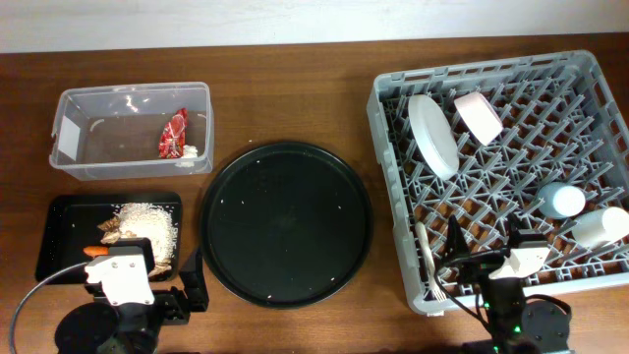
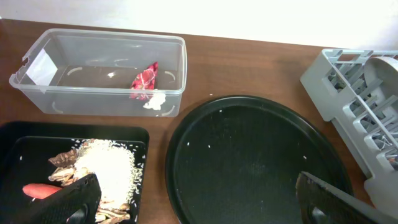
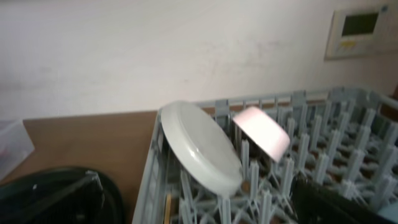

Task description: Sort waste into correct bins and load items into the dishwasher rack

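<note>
The clear tub [image 1: 133,98] holds the red wrapper [image 1: 174,134] and the white tissue [image 1: 190,152]; both also show in the left wrist view [image 2: 144,79]. The shallow black tray [image 1: 59,211] holds rice [image 1: 149,221], food scraps and the carrot [image 1: 95,252]. The grey rack [image 1: 393,98] holds the plate [image 1: 433,135], bowl [image 1: 479,116], blue cup [image 1: 562,200], white cup [image 1: 601,226] and fork [image 1: 428,261]. A wooden chopstick [image 3: 166,208] lies by the rack's left wall. My left gripper [image 2: 199,208] is open and empty between the two trays. My right gripper [image 1: 484,248] is open over the rack's front.
The large round black tray [image 1: 285,221] lies in the middle with a few crumbs on it. Bare wooden table [image 1: 295,88] runs behind it. A wall stands behind the table [image 3: 124,50].
</note>
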### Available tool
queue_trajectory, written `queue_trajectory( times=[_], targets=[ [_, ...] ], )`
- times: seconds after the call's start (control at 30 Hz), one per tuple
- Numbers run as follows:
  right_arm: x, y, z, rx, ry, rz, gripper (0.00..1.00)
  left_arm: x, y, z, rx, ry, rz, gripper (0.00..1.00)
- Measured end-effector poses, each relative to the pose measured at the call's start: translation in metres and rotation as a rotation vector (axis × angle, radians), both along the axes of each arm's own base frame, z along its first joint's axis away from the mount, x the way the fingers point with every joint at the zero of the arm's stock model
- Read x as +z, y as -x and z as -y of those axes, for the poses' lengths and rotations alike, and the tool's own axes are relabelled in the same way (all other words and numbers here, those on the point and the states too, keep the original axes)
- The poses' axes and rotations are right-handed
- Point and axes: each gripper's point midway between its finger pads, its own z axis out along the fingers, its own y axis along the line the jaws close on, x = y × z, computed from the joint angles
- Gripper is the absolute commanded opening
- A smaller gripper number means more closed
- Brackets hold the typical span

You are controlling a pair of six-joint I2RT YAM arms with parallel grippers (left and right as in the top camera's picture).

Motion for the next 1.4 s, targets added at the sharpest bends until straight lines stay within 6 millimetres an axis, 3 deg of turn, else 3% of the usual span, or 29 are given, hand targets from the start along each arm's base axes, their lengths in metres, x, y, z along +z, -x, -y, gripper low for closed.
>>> queue_trajectory(
  times=[0.13,0.23,0.47,1.4],
  targets=[
    [0.001,-0.011,0.000,-0.003,0.030,0.102,0.99,0.000,0.000,0.000,0.000,0.000,0.000,0.99],
    [-0.012,-0.017,-0.001,-0.004,0.075,0.125,0.99,0.000,0.000,0.000,0.000,0.000,-0.001,0.99],
    [-0.066,-0.022,-0.005,0.026,0.123,-0.023,0.99,0.000,0.000,0.000,0.000,0.000,0.000,0.99],
    [-0.066,-0.021,-0.006,0.032,0.132,-0.021,0.99,0.000,0.000,0.000,0.001,0.000,-0.002,0.99]
  ],
)
